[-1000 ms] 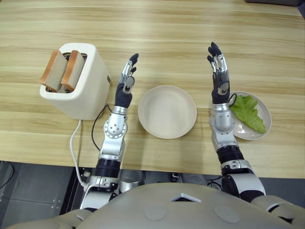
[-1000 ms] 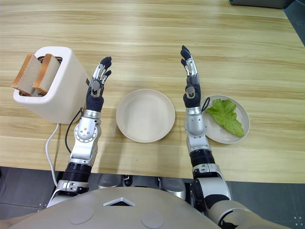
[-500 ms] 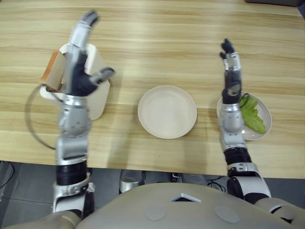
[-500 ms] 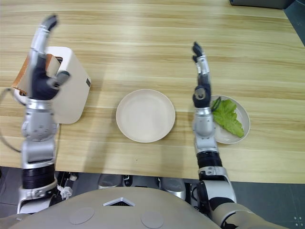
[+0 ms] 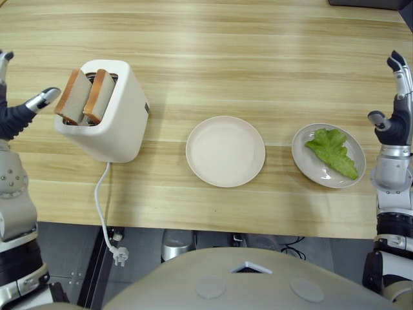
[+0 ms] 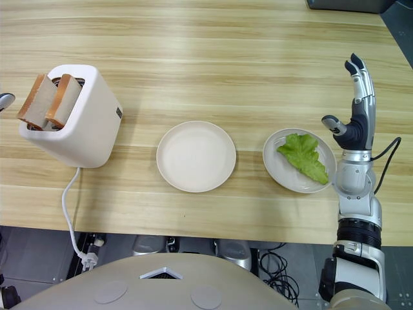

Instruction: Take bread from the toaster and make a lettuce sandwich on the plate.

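Observation:
A white toaster stands at the table's left with two bread slices sticking up from its slots. An empty cream plate lies in the middle. To its right a smaller plate carries a green lettuce leaf. My left hand is at the far left edge, just left of the toaster, fingers spread and holding nothing. My right hand is raised upright to the right of the lettuce plate, fingers straight and empty.
The toaster's white cord trails over the table's front edge, its plug hanging below. A dark object sits at the far right corner of the table. Bare wood stretches behind the plates.
Both arms have swung outward. The left hand went from beside the middle plate, over the toaster, to the far left edge. The right hand moved from left of the lettuce plate to its right.

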